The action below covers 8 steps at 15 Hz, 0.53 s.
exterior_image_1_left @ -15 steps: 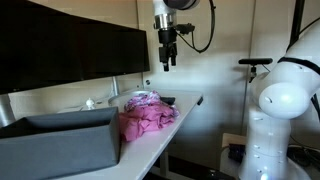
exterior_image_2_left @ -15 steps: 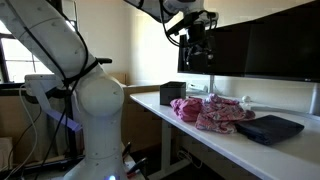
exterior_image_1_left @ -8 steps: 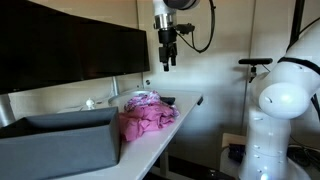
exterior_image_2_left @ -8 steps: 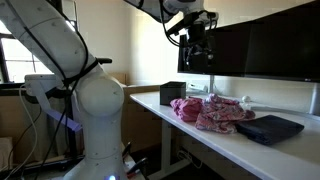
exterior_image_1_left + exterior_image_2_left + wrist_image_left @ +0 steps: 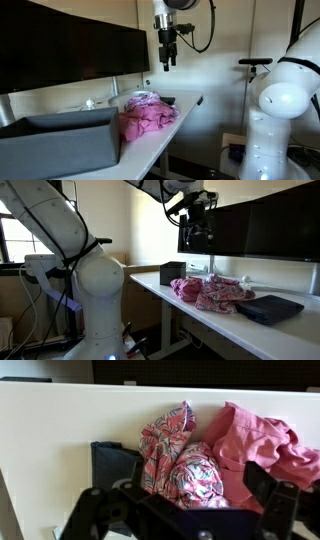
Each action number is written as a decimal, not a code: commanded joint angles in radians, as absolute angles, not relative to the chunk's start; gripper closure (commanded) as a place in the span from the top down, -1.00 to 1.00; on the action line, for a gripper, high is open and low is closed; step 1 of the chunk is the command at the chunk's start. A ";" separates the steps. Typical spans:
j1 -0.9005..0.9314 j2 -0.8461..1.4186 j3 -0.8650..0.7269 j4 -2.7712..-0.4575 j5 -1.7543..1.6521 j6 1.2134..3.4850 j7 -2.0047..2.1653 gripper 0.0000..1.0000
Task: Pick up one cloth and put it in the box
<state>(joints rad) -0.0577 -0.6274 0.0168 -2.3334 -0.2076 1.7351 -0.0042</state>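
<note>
A heap of cloths lies on the white desk: a plain pink cloth and a pink patterned cloth. The dark grey box stands on the desk beside the heap. My gripper hangs high above the heap, well clear of it. Its fingers stand apart and hold nothing. In the wrist view the gripper frames the patterned cloth far below.
A large dark monitor stands behind the desk. A flat black object sits at the desk end beside the cloths. The white desk has its front edge toward the robot base.
</note>
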 commanded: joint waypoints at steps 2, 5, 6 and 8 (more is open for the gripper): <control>-0.054 -0.602 -0.003 -2.307 -0.230 1.741 -0.017 1.00; -0.056 -0.568 -0.027 -2.268 -0.243 1.758 -0.046 1.00; -0.055 -0.552 -0.040 -2.253 -0.245 1.766 -0.066 1.00; -0.051 -0.515 -0.066 -2.224 -0.237 1.780 -0.109 1.00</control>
<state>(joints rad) -0.0570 -0.5806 -0.0313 -2.2755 -0.2240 1.7559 -0.0393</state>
